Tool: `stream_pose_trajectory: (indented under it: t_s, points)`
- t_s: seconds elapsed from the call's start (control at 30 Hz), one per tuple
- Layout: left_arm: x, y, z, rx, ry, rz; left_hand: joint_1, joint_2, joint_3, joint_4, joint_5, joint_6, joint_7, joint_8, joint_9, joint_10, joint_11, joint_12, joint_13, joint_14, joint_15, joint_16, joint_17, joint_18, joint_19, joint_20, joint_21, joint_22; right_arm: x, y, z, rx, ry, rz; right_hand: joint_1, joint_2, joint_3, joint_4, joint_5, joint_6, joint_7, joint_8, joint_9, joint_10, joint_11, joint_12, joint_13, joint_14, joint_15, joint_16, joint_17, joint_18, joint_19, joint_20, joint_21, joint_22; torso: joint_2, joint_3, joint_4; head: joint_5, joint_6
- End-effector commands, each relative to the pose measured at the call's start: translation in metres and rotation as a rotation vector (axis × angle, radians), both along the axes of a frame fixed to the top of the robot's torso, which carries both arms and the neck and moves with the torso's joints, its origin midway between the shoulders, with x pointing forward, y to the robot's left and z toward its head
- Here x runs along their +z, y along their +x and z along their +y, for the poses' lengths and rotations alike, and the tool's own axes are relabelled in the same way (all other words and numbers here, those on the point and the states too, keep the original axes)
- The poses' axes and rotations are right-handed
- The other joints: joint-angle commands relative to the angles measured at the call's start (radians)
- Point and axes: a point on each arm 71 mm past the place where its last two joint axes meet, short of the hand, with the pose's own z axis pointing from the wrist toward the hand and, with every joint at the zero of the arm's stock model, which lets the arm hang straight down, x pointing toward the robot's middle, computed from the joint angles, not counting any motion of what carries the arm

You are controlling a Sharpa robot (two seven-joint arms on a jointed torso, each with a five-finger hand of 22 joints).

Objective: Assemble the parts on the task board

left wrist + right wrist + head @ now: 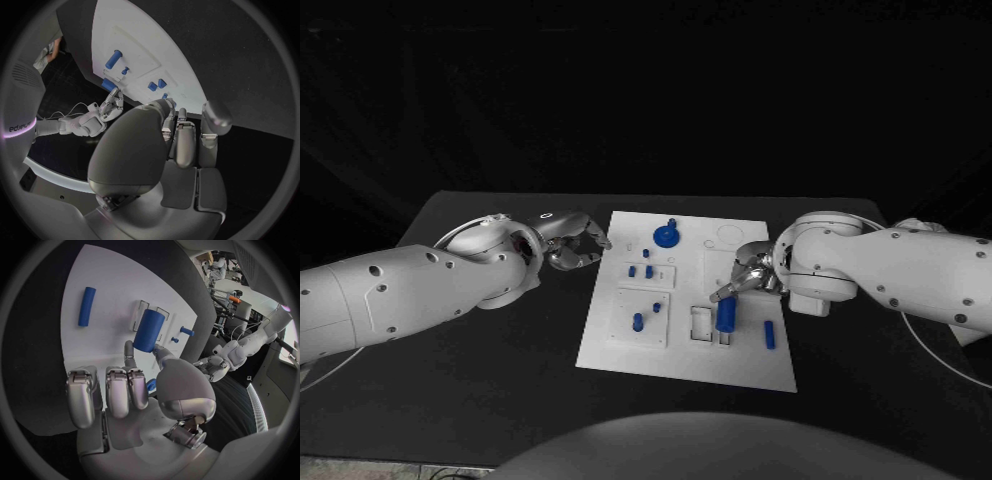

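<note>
The white task board [687, 345] lies mid-table. My right hand [749, 275] reaches over its right half and pinches the far end of a thick blue cylinder [727, 314] between thumb and a finger; the cylinder [149, 330] lies tilted over a slotted holder [707, 324]. A thin blue rod [769, 335] lies flat beside it, also seen as the rod [87, 306]. My left hand [571, 245] hovers at the board's far left edge, fingers loosely bent, holding nothing. A round blue knob [668, 236] stands at the far edge. Small blue pegs [640, 271] and a longer peg [639, 322] sit in the left half.
The board rests on a black table [473, 350] with bare room on both sides and in front. Both white forearms [401, 295] slant in from the sides. The table's far edge [589, 197] runs just behind the board.
</note>
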Motion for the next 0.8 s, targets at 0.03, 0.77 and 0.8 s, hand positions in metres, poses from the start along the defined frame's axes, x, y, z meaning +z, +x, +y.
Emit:
stream_pose_trajectory:
  t_s: [0.03,0.77,0.8]
  points:
    - [-0.001,0.000,-0.002,-0.005,0.003,0.015,-0.004,0.004,0.007,0.001,0.006,-0.002,0.005,0.003,0.001,0.005,0.005,0.002,0.000,-0.002,0.003,-0.007,-0.001,0.016,-0.008,-0.001,-0.003,0.127,-0.001,-0.001,0.006,0.021,0.014,0.025,-0.007,0.004,0.037,-0.027,-0.011,-0.006,-0.004,0.002,0.002,0.103,-0.004,0.004,0.263,0.104,-0.006,0.003,0.263,-0.007,0.102,-0.007,0.004,0.263,0.000,0.0006,0.0013,0.000,0.000]
    - [-0.001,-0.001,-0.003,-0.006,0.002,0.016,-0.004,0.004,0.007,0.001,0.006,-0.003,0.005,0.002,0.001,0.005,0.006,0.002,0.000,-0.003,0.004,-0.007,-0.002,0.016,-0.009,0.000,-0.004,0.127,-0.013,0.002,0.034,0.080,0.002,0.072,-0.033,-0.010,0.030,-0.015,-0.071,-0.010,0.002,-0.005,0.001,0.103,0.001,0.004,0.263,0.104,-0.002,0.003,0.263,-0.007,0.102,-0.003,0.004,0.263,0.000,-0.0001,-0.0001,0.013,0.000]
    - [-0.001,-0.001,-0.004,-0.006,0.002,0.016,-0.004,0.004,0.007,0.001,0.006,-0.003,0.005,0.002,0.001,0.005,0.006,0.002,0.000,-0.003,0.004,-0.007,-0.002,0.016,-0.009,0.000,-0.004,0.127,-0.013,0.002,0.034,0.083,0.001,0.073,-0.035,-0.011,0.029,-0.015,-0.083,-0.011,0.003,-0.006,0.001,0.103,0.001,0.004,0.263,0.104,-0.002,0.003,0.263,-0.007,0.102,-0.003,0.004,0.263,0.000,-0.0001,-0.0003,0.014,0.000]
